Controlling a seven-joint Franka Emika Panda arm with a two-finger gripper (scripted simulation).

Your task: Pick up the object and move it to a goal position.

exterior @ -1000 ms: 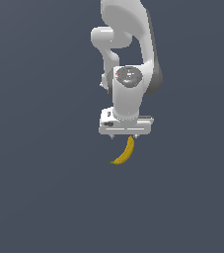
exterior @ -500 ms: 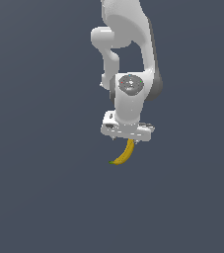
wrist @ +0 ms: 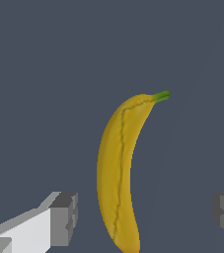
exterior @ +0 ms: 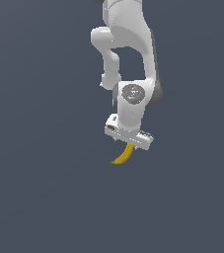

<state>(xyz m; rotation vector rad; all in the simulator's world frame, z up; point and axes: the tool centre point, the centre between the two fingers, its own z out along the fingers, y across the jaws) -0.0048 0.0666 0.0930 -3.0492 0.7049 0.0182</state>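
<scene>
- The banana (wrist: 117,173) lies on the flat grey floor (exterior: 39,197), right under our gripper (exterior: 129,140).
- In the wrist view, its long side runs from 6 o'clock up to its green stem at 1 o'clock.
- It sits in the gap, touching neither finger (wrist: 64,217).
- We see the gripper spread wide, holding nothing.
- We think the fingers must drop down, then squeeze across its thin middle.

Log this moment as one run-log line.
phase: approach | gripper: open, straddling banana | contact: none visible | banana: not yet grasped
</scene>
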